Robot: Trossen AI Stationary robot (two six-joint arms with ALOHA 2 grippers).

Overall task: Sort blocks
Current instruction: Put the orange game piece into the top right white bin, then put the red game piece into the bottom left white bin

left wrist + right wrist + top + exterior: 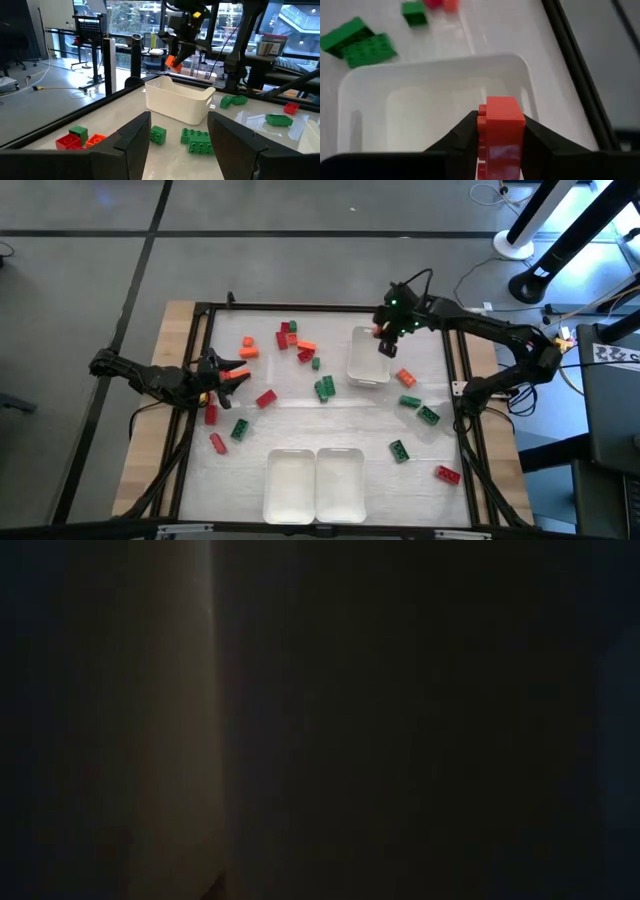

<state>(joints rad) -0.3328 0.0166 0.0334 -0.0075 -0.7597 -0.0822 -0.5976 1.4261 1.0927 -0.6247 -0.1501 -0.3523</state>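
Blocks (324,387) in red, green and orange lie scattered over the surface (300,430). The right hand (501,131) hangs above the white tray (368,360) near the far edge, its fingers clamped on an orange block (501,129). The left hand (236,374) is raised by the left edge, fingers spread wide, nothing between them. Two more trays (313,483) sit at the near edge.

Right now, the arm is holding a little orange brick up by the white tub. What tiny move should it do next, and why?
Probably open its fingers and let go. The right end effector is shut on the orange brick, and the right wrist view shows the white tub open and apparently empty just beyond it. If the brick sits short of the rim, a small nudge forward should come first. The left end effector waits, open, at the table's left.
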